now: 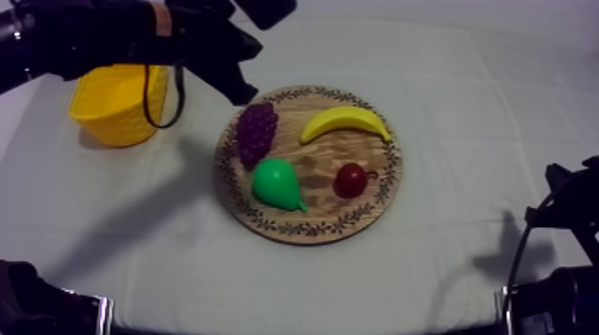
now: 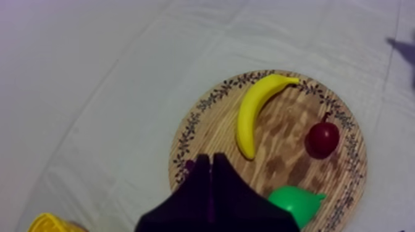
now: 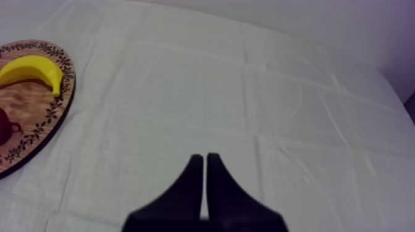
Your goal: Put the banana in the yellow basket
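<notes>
The yellow banana [image 1: 343, 122] lies on the far part of the round wooden board [image 1: 307, 223], with purple grapes [image 1: 256, 132], a green pear [image 1: 276, 184] and a small red fruit [image 1: 350, 180] around it. My left gripper [image 1: 245, 92] hangs over the board's far left rim, just above the grapes. In the left wrist view its fingers [image 2: 211, 161] lie together, shut on nothing, a short way from the banana [image 2: 250, 114]. The yellow basket [image 1: 116, 102] stands left of the board, under my left arm. My right gripper [image 3: 204, 161] is shut over bare cloth.
My right arm [image 1: 562, 223] rests low at the table's right edge, well away from the board. Open cloth lies in front of the board and to its right. From the right wrist, the board's rim [image 3: 55, 105] and the banana [image 3: 31, 69] show far off.
</notes>
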